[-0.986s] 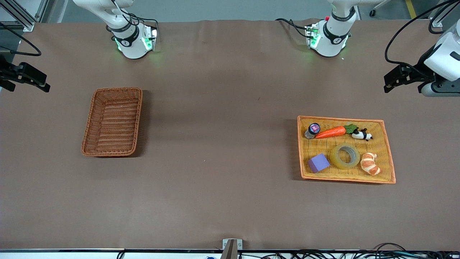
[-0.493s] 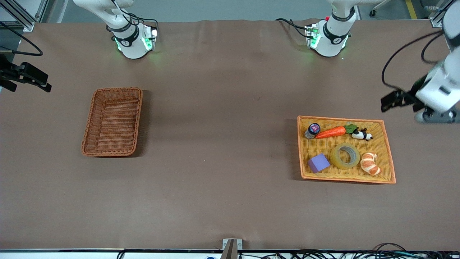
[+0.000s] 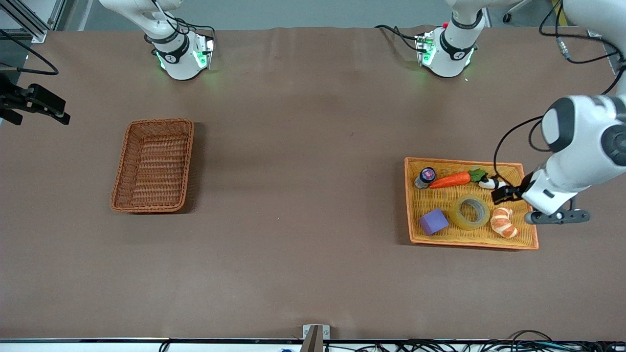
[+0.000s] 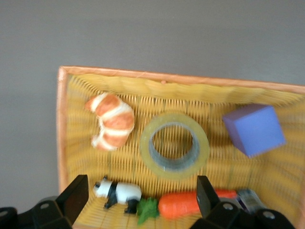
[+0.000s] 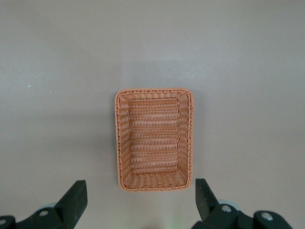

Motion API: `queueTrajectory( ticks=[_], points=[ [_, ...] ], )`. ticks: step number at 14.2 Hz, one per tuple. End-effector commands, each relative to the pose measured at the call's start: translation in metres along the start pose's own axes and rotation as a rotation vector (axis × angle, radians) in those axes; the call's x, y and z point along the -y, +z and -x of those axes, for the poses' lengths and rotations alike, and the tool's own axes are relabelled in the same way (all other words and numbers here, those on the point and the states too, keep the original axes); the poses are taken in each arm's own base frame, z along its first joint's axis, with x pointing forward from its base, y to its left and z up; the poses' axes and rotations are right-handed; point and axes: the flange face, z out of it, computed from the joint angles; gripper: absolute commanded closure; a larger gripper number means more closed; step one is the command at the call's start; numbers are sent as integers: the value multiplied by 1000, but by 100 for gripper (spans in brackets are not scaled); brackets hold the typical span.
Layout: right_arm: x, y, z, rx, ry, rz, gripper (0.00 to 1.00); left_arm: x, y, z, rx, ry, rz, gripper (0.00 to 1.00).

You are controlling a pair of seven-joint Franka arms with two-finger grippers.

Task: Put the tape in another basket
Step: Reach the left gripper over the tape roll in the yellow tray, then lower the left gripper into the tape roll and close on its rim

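Both sets of jaws are spread wide with nothing between them. Our left gripper (image 3: 500, 194) has swung in from the table edge over the last second and now hangs over the wide shallow yellow woven tray (image 3: 530, 244), at its left-arm end, still high above the small black-and-white panda figure (image 3: 490, 183) and the rest of the contents. We read that as the approach to the pick, grasp not yet made. The yellowish translucent ring of packing tape with a grey core (image 3: 470, 211) lies flat in that tray, and the left wrist view has it roughly centred between the fingers (image 4: 175, 147).

Crowding: tan croissant toy (image 3: 503, 222) just beside the tape on one side, purple cube (image 3: 433, 221) near on the other, orange toy carrot (image 3: 451, 180) and a small dark-lidded jar (image 3: 424, 178) farther from the front camera. We'd expect the croissant to be the tightest clearance.

Our right gripper (image 3: 40, 104) waits at the right arm's end of the table. Dark reddish-brown deep wicker basket (image 3: 153, 165) sits well apart, empty
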Motion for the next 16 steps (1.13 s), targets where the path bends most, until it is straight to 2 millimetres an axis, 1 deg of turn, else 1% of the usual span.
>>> queueTrajectory(
  ticks=[1,2,3,5,6,7,9,11,13,14,15,16],
  points=[
    [-3,-2,3,-1,-13,-9,0,14,56,-1,-12,-23,2,0],
    [-3,-2,3,-3,-10,-14,0,13,75,0,5,-22,7,0],
    [-3,-2,3,-3,-3,-16,0,13,86,0,13,-22,10,3],
    [-1,-2,3,-3,-5,-17,0,11,101,3,35,-14,11,14],
    [-1,-1,2,-4,-5,-19,0,11,104,4,45,-5,12,19],
    [-1,-2,2,-7,-5,-18,0,11,108,6,57,-2,12,27],
    [-1,-2,1,-9,-5,-20,0,7,123,9,81,5,15,47],
    [0,-2,2,-8,-7,-20,0,11,133,10,95,0,17,64],
    [0,-1,2,-4,-7,-20,0,1,130,8,89,-3,18,87],
    [-1,-1,2,-4,-5,-20,0,-1,125,4,76,-3,18,96],
    [-2,-1,2,-4,-4,-20,0,0,113,-4,50,-2,19,99],
    [-2,-1,1,-3,-4,-20,0,2,93,-13,14,6,19,100]
  ],
)
